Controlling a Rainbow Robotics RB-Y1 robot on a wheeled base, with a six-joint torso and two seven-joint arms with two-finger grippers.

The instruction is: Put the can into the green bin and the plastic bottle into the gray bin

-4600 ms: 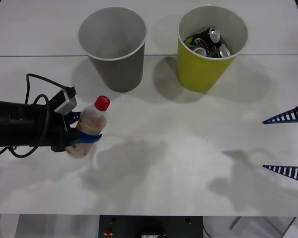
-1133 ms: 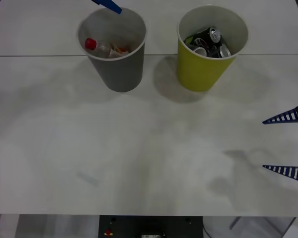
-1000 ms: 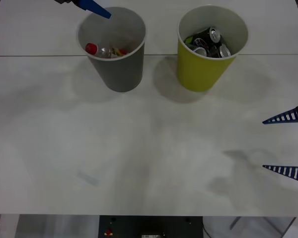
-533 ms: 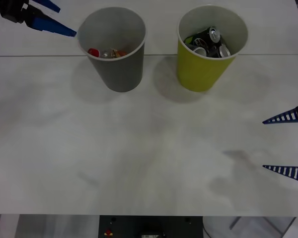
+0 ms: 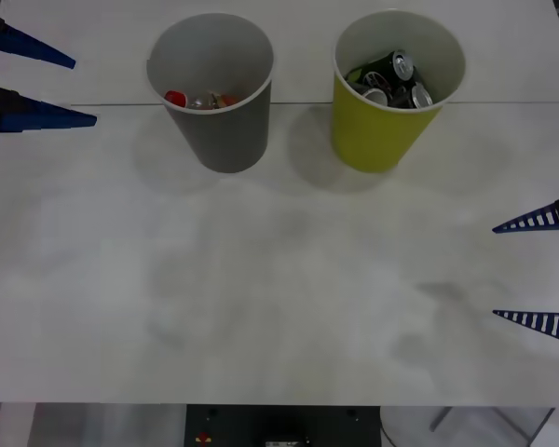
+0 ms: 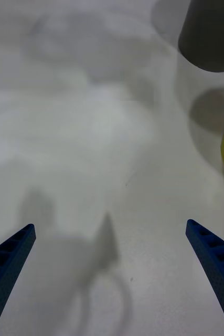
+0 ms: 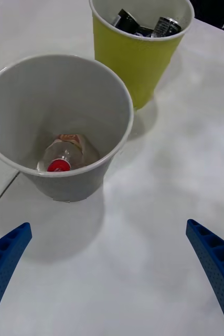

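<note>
Inside gray bin [image 7: 91,181]: plastic bottle [image 7: 64,156], clear, red-capped, lying down.

small clear plastic bottle with red cap [image 7: 64,155] inside large dark gray tapered bin [image 5: 219,130] | large yellow-green tapered bin [image 5: 377,135] just right of it, dark metal cans [image 5: 391,79] inside | both at white table's [image 5: 279,279] far side

Beside the dark gray bin [image 5: 211,88] with its light gray inside, the green bin [image 5: 396,88] is showing yellow-green and holding dark cans [image 5: 391,79], seemingly black with silver tops. Inside the gray bin, the plastic bottle [image 7: 64,155] is showing a red cap.
</note>
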